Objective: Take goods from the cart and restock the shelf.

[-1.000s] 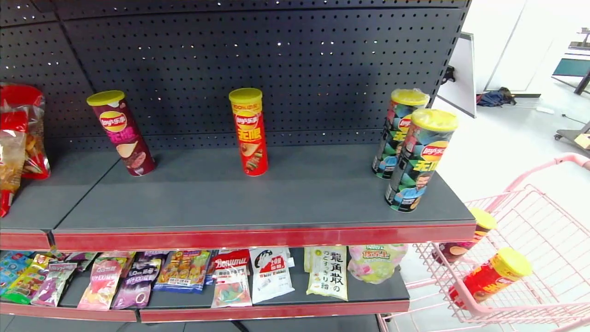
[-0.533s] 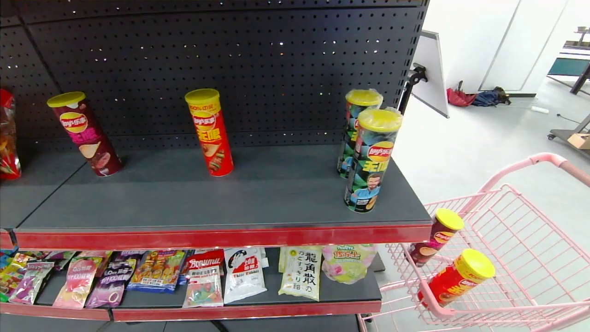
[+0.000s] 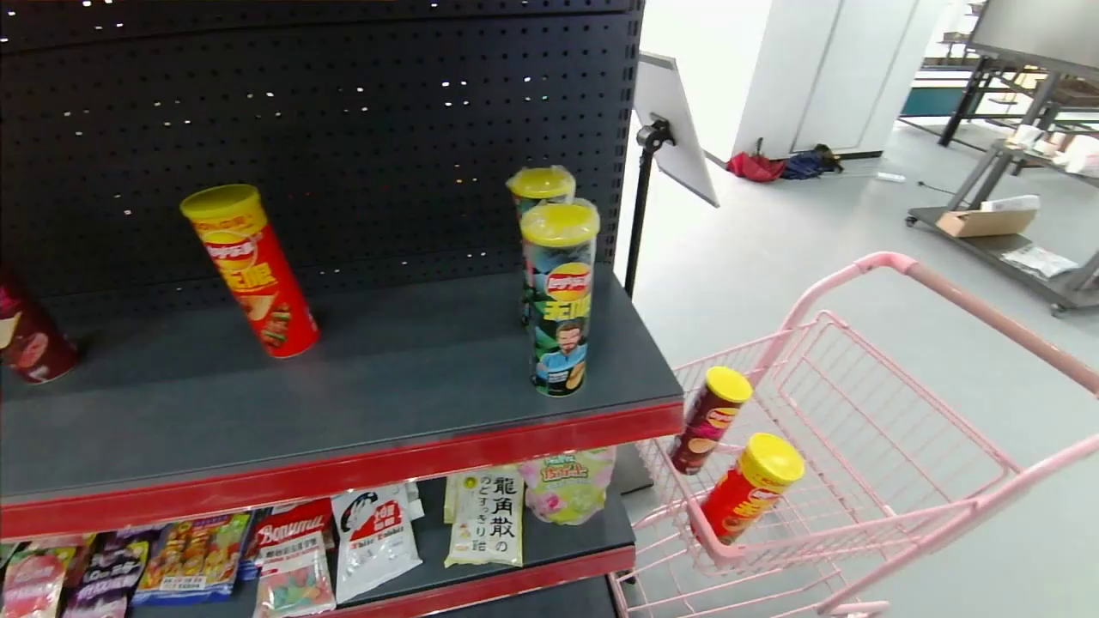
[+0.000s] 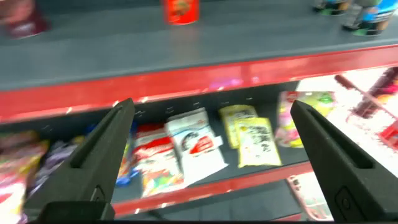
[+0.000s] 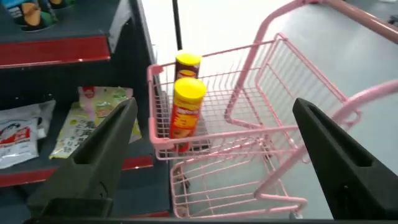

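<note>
A pink wire cart [image 3: 867, 283] stands to the right of the dark shelf [image 3: 369, 412]. Two chip cans lean in the cart's near corner: a red one [image 3: 749, 486] [image 5: 185, 112] and a maroon one [image 3: 710, 418] [image 5: 186, 62], both with yellow lids. On the shelf stand a red can [image 3: 251, 270] [image 4: 181, 10], two green-and-black cans [image 3: 559, 296] at the right end, and a maroon can [image 3: 30, 339] at the far left. My left gripper [image 4: 211, 155] is open, facing the lower shelf's snack bags. My right gripper [image 5: 214, 155] is open, facing the cart and its cans.
Snack bags [image 3: 485, 515] lie on the lower shelf. A white board on a stand [image 3: 674, 129] stands beside the shelf's right end. A low trolley with a cardboard box [image 3: 983, 221] stands far right on the open grey floor.
The head camera has turned right, so the shelf slides left in view and the cart comes more into view. The cans themselves have not moved.
</note>
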